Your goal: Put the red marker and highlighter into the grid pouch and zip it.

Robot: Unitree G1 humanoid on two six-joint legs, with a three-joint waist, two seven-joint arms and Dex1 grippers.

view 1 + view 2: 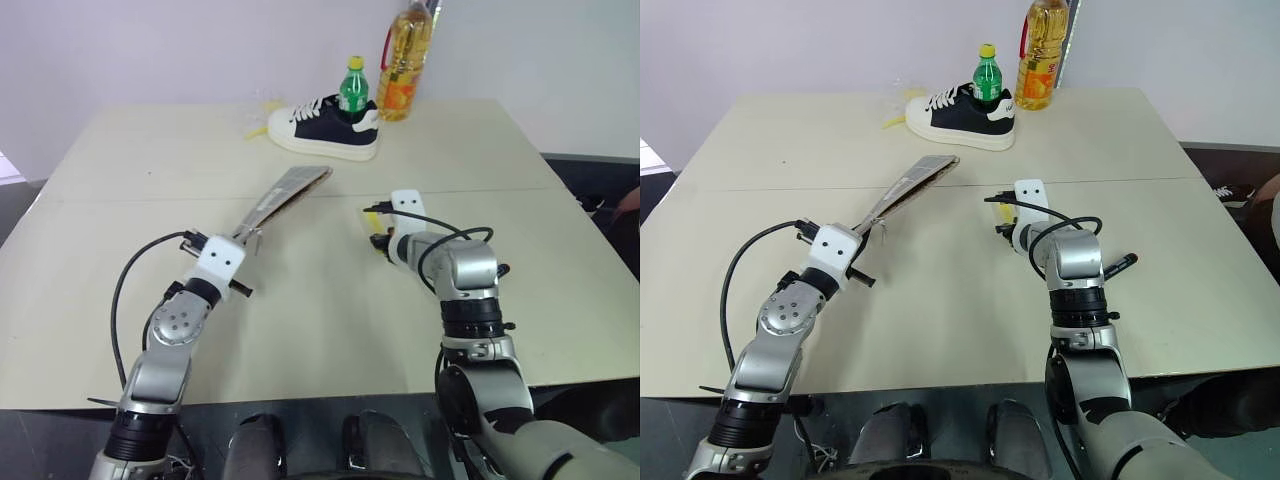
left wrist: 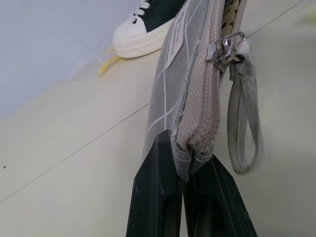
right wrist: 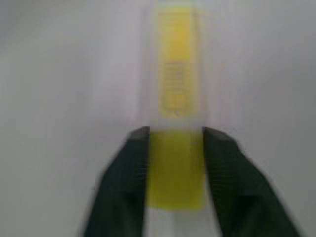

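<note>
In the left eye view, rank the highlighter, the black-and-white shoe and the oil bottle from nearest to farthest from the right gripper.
1. The highlighter, lying between the right gripper fingers on the table.
2. The black-and-white shoe, farther back, near the table's far edge.
3. The oil bottle, behind the shoe's heel end, at the far edge.

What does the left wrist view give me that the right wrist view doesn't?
Left wrist view alone: the left gripper shut on the end of the grid pouch, its zipper pull strap dangling, a shoe behind. Right wrist view alone: the highlighter between the right gripper fingers. Both: the bare table.
</note>
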